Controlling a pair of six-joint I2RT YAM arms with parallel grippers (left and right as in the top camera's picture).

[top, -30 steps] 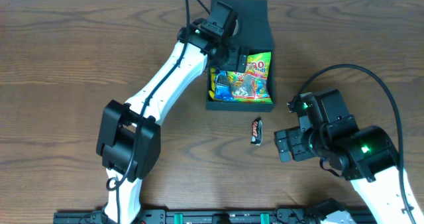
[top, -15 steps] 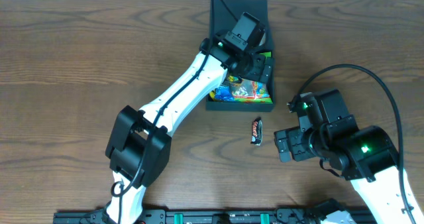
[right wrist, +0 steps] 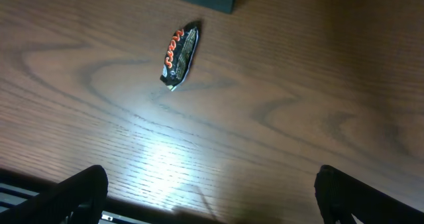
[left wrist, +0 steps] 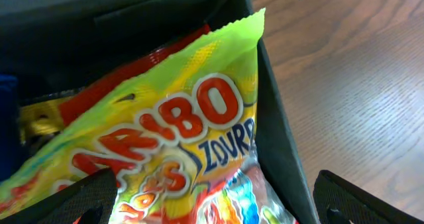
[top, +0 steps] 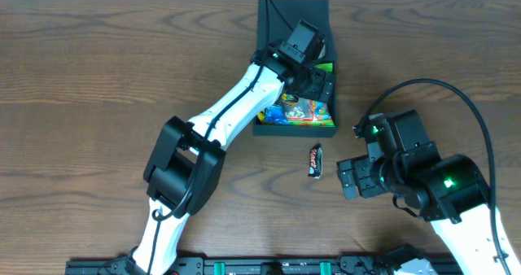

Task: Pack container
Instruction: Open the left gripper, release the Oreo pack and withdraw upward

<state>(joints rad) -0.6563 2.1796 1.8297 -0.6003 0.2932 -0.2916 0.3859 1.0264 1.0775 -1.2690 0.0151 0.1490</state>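
My left gripper hangs over the open container, jaws spread wide and holding nothing. They straddle the Haribo gummy bag lying against the container's right wall. My right gripper, jaws apart and empty, hovers just off the container's front wall near the small chocolate bar, probably the next item to pack.
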